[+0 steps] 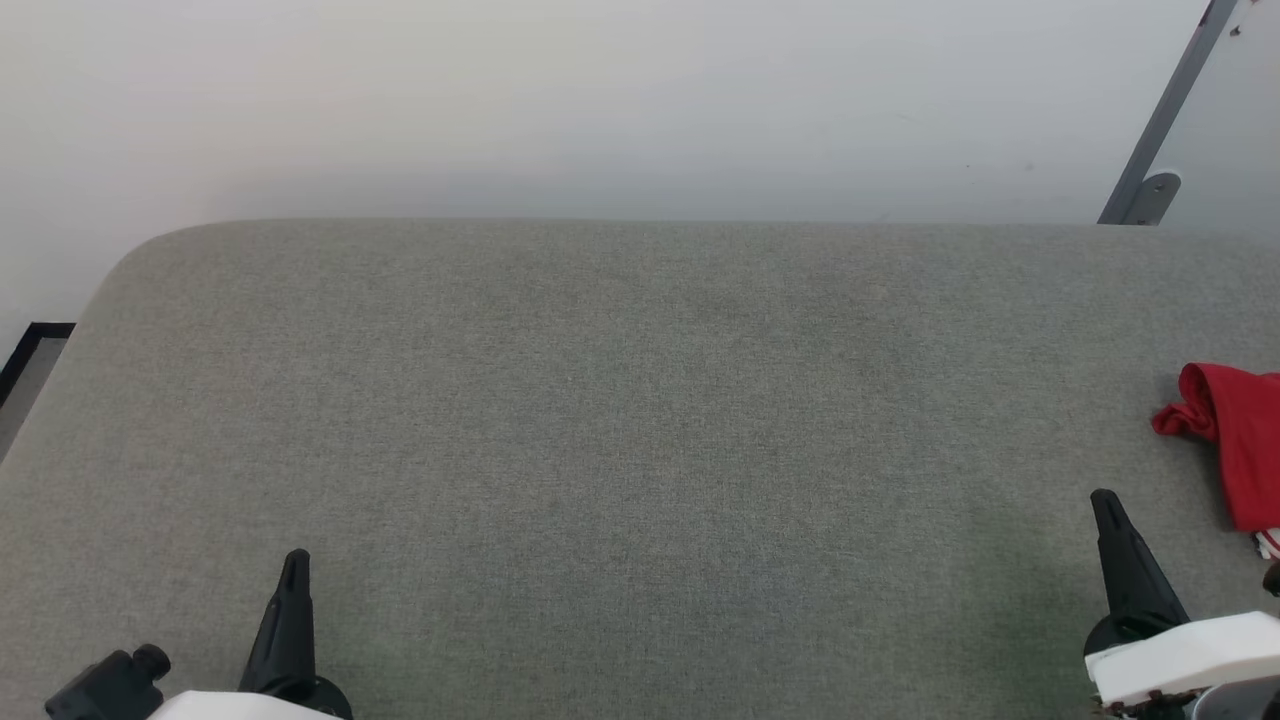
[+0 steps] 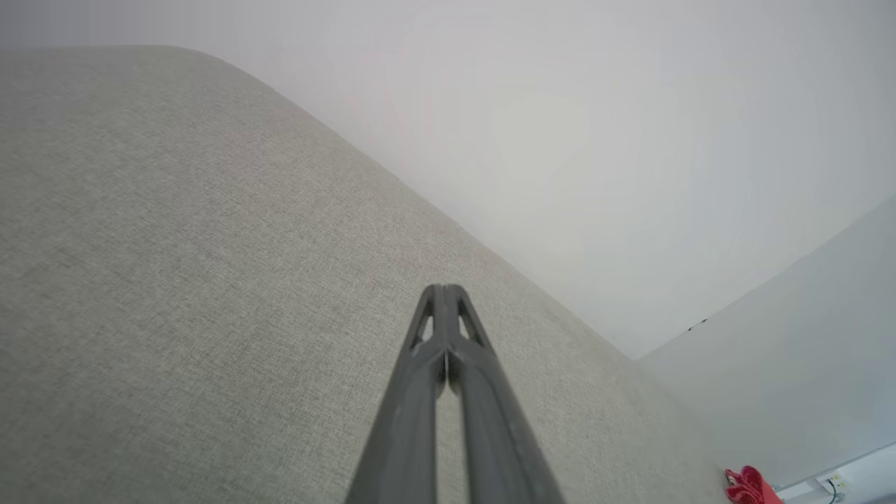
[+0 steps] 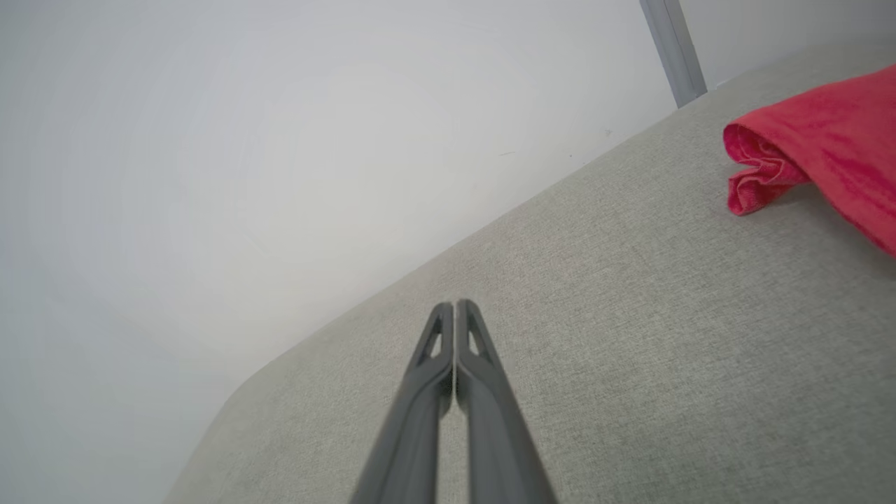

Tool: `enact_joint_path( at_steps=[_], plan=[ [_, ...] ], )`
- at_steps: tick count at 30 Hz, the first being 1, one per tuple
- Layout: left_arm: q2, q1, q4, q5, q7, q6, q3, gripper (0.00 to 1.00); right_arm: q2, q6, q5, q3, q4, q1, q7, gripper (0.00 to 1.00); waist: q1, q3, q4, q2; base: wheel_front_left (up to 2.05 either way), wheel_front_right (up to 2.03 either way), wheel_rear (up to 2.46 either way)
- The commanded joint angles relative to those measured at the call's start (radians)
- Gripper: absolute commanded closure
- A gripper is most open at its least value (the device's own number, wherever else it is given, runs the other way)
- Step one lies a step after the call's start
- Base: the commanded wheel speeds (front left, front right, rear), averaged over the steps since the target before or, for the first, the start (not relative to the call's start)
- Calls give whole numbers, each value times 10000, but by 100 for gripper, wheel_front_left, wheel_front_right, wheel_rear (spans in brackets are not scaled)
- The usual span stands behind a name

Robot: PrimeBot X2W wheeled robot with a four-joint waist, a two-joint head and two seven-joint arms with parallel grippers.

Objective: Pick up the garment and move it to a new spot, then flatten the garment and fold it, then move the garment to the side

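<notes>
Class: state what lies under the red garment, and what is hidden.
The garment rests bunched on the grey fabric surface. Whatever lies beneath its folds is covered and cannot be seen.

I am seeing my left gripper [image 2: 444, 288] and right gripper [image 3: 455, 304] showing dark, smooth, matt plastic. The grey surface [image 1: 600, 400] is looking like matt, finely woven cloth. The red garment [image 3: 826, 133] is showing soft, thin, dull fabric. The wall [image 1: 600, 100] is looking smooth and matt.
</notes>
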Motion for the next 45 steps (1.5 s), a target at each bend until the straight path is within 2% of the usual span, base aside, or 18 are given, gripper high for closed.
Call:
enact_joint_path(
  at_steps=[1, 24, 45],
  plan=[
    [27, -285, -67, -334, 73, 7, 66, 100, 12, 2, 323, -49, -92, -317, 68, 100, 0, 1, -5, -1, 0, 0, 0],
    [-124, -914, 300, -3051, 789, 10, 216, 100, 440, 1, 2774, -230, 316, -734, 600, 100, 0, 18, -100, -1, 0, 0, 0],
    [-274, -1331, 584, -4940, 1334, 13, 354, 100, 755, 1, 4500, -342, 604, -1058, 991, 100, 0, 33, -182, -1, 0, 0, 0]
  ],
)
